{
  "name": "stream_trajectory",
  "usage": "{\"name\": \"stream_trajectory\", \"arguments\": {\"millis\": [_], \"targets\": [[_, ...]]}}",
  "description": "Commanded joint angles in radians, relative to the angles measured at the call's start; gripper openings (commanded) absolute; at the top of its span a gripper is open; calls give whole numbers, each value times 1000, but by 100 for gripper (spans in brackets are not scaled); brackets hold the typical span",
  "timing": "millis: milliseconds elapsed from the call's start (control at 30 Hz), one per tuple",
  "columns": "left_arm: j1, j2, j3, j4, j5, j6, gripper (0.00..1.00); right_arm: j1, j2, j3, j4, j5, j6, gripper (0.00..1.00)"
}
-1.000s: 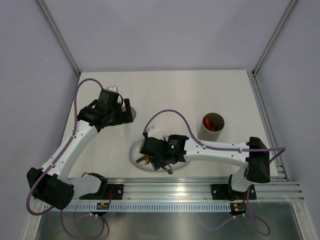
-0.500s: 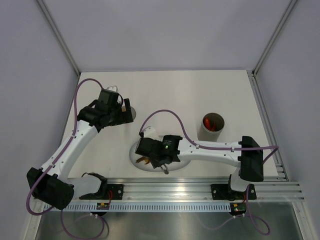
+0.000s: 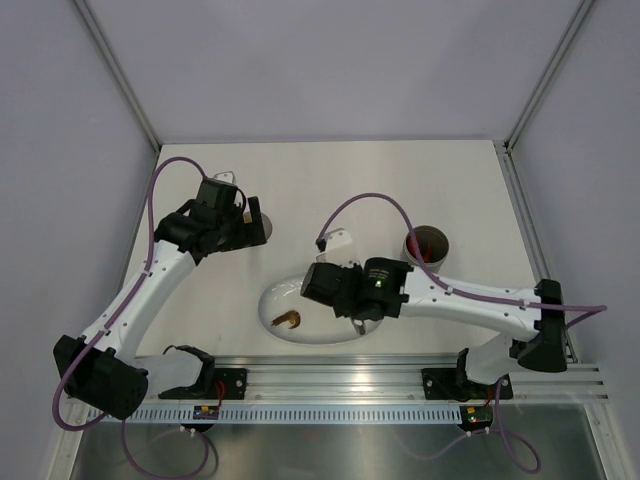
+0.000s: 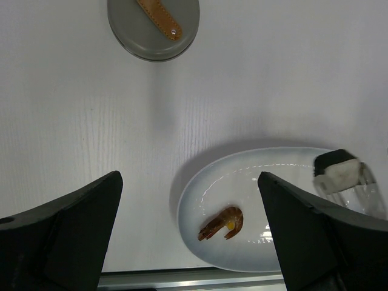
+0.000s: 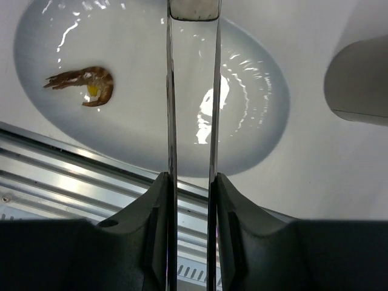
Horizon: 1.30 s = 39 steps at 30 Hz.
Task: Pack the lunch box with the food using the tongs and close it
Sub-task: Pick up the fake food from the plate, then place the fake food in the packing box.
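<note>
A: Where's the load?

B: The right gripper (image 5: 193,200) has its fingers drawn in on the two arms of the tongs (image 5: 171,121), squeezing them near parallel. A white piece (image 5: 194,8) is pinched at the tips, hanging over the far right part of the plate (image 5: 254,139).

A: And the target?

B: The lunch box (image 5: 359,79) stands off the plate, to the right of the tips. The tongs' long axis runs past it, not at it. The right arm is far the nearer.

A: What's left?

B: One shrimp (image 5: 85,80) on the plate's left part.

A: The left side?

B: The left gripper (image 4: 189,176) is spread wide and empty, with the lid (image 4: 139,36) on the table just beyond it.

A: Changes over the last second?

B: The right gripper was over the plate's left part; it has narrowed and swung right toward the lunch box. The left arm hasn't moved.
</note>
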Motion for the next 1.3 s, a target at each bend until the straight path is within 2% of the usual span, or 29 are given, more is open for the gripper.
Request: {"name": "stream_trajectory", "arguments": {"millis": [0, 167, 567, 967, 1267], "targets": [[4, -16, -1, 42, 9, 19, 99, -45, -120, 36, -137, 163, 88, 28], [2, -10, -2, 44, 10, 19, 99, -97, -206, 25, -253, 212, 160, 28], [4, 6, 18, 44, 22, 19, 99, -130, -327, 43, -542, 324, 355, 29], [4, 6, 26, 41, 26, 19, 99, -134, -520, -45, -547, 304, 449, 29], [4, 9, 19, 45, 30, 22, 99, -170, -593, -118, -545, 284, 464, 29]]}}
